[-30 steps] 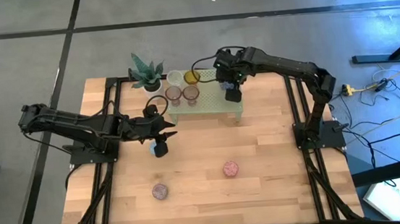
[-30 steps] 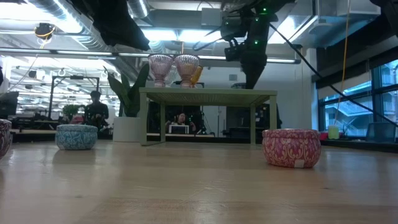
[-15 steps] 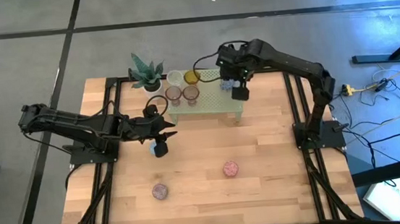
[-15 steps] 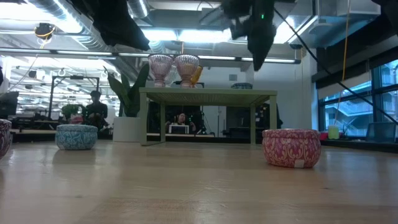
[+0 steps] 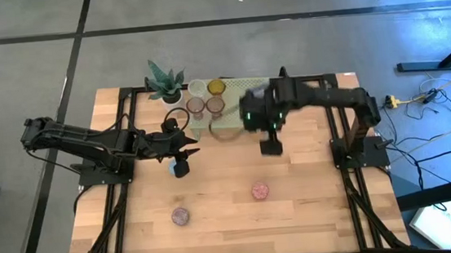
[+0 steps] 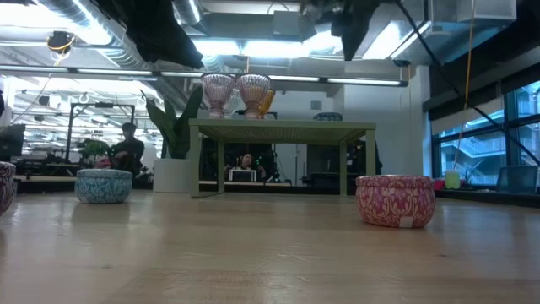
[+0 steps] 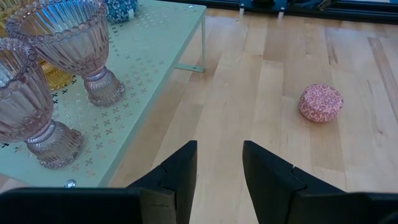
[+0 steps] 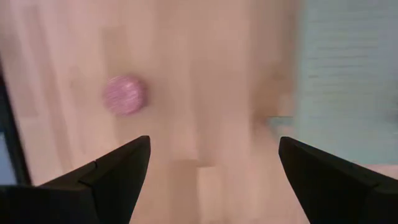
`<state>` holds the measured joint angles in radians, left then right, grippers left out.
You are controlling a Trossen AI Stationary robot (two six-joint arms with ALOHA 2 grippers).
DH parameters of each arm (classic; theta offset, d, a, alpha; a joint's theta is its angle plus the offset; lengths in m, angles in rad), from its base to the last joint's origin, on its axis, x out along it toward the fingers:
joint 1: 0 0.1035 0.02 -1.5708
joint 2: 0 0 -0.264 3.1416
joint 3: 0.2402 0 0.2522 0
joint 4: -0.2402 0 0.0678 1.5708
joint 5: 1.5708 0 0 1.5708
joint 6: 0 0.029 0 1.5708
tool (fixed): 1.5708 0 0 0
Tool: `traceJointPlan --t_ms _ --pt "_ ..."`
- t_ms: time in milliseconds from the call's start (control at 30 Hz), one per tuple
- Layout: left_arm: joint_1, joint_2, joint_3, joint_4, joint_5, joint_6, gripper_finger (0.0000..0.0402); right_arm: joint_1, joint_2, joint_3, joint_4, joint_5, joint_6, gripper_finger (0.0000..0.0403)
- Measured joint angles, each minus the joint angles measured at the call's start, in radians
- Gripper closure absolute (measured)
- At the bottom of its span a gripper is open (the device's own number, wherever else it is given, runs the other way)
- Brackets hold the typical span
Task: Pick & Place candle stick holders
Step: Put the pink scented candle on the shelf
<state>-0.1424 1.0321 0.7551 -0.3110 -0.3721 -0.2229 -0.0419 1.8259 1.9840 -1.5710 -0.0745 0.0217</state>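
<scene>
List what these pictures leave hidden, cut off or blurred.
- High view: the right hand is motion-smeared, and its arm covers part of the green stand.
- High view: the blue holder is partly covered by the left hand.
- Low view: both arms are cut off by the top edge; a holder is cut by the left edge.
- Right wrist view: the pink holder is blurred.

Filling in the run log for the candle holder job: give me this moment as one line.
right gripper: open, empty, above table beside green stand | left gripper: empty, over blue holder | pink holder: on table
</scene>
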Motion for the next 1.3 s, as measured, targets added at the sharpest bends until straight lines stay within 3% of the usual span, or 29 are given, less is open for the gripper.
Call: traceJointPlan --t_ms 200,467,800,1100,1300 --pt "0.0 0.0 0.0 0.0 0.0 0.0 0.0276 0.18 -0.002 -0.168 0.036 -0.001 0.081 0.0043" --pt "0.0 0.0 0.0 0.0 0.0 -0.003 0.0276 0.341 -0.005 -0.499 0.31 -0.083 0.062 0.0043" --pt "0.0 0.0 0.0 0.0 0.0 -0.003 0.0276 0.352 -0.005 -0.675 0.679 -0.076 0.104 0.0043" --pt "0.0 0.0 0.0 0.0 0.0 -0.002 0.0276 0.352 -0.004 -0.779 0.875 -0.068 0.105 0.0043" --pt "0.0 0.0 0.0 0.0 0.0 -0.002 0.0276 0.352 -0.003 -0.794 0.88 0.015 0.102 0.0043"
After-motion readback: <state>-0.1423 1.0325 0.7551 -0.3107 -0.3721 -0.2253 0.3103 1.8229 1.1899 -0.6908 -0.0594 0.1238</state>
